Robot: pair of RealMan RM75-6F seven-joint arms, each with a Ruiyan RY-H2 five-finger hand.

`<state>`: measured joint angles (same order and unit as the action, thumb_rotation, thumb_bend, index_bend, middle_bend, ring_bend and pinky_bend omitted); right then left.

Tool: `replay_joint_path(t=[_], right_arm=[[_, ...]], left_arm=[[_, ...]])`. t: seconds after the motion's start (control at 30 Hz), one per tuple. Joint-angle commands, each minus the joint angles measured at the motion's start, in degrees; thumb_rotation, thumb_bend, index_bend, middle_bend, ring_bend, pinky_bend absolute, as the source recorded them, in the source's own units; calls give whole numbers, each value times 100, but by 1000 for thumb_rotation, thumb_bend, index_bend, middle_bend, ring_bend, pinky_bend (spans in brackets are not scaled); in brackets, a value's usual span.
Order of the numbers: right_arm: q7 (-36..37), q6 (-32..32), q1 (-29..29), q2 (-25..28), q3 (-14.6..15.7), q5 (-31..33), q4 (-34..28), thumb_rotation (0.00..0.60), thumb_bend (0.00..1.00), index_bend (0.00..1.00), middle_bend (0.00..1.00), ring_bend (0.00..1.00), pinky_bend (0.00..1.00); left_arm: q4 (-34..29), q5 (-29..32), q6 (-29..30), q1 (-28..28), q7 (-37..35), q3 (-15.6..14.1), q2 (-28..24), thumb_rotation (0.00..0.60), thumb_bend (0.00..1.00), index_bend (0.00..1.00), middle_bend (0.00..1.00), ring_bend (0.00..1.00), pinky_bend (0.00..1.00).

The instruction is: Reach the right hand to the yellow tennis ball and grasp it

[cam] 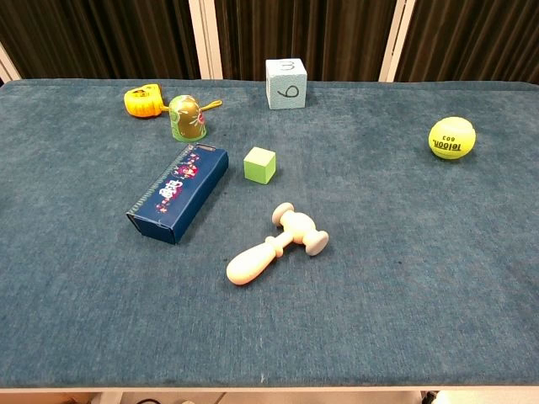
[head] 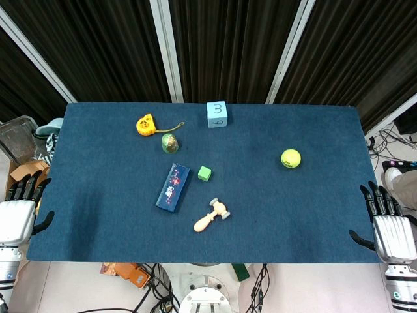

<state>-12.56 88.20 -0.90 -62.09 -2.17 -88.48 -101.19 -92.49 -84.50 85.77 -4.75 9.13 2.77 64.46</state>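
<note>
The reach had not begun. The right hand point(head: 393, 229) hovered off the counter's edge at about four o'clock in the head view, its dark fingers point(head: 381, 197) spread and pointing away from the robot, holding nothing. The left hand point(head: 17, 212) sat likewise off the opposite edge at about eight o'clock, fingers apart and empty. Neither hand showed in the chest view.

The fuzzy yellow tennis ball point(head: 290, 158) lay alone on the right part of the counter, at about two o'clock from the centre, well apart from everything else and from the right hand. Dark lettering showed on its face in the chest view point(cam: 452, 138). By my judgement the next move called for carrying the right hand forward and inward over the cloth, then lowering it with the fingers wide enough to wrap the ball; since it could roll, a nudge from one side seemed the main risk.

The counter point(head: 98, 208) was covered in dark blue felt-like cloth. Towards its middle and left lay a pale wooden toy hammer point(head: 212, 216), a small green cube point(head: 204, 173), a navy patterned box point(head: 173, 187), a light blue numbered cube point(head: 217, 113), a green painted egg-shaped figure point(head: 170, 143) and a yellow-orange toy pumpkin point(head: 146, 124). Black pleated curtains with white uprights closed off the back; cables trailed on the floor at three o'clock.
</note>
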Motion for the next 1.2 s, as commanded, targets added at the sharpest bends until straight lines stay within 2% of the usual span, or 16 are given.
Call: replay_joint_path(t=[0.03, 0.43, 0.8, 0.97, 1.2], right_arm=[[23, -7, -2, 0, -7, 13, 10, 600, 201, 0, 51, 101, 205], [60, 0, 12, 15, -15, 41, 15, 600, 201, 0, 51, 101, 205], [96, -262, -129, -59, -66, 179, 110, 600, 201, 0, 50, 101, 205], [206, -896, -573, -213, -328, 528, 459, 600, 201, 0, 50, 101, 204], [304, -2470, -1638, -287, -887, 1426, 987, 600, 201, 0, 51, 101, 199]], left_arm=[[-3, 3, 4, 2, 3, 2, 0, 600, 281, 139, 0, 0, 119], [-8, -7, 10, 5, 29, -6, 0, 600, 281, 139, 0, 0, 119], [-115, 36, 88, 70, 3, -5, 6, 600, 281, 139, 0, 0, 119], [-95, -81, 128, 81, 118, -57, 0, 600, 280, 139, 0, 0, 119], [-95, -12, 115, 82, 90, -19, -4, 600, 281, 139, 0, 0, 119]])
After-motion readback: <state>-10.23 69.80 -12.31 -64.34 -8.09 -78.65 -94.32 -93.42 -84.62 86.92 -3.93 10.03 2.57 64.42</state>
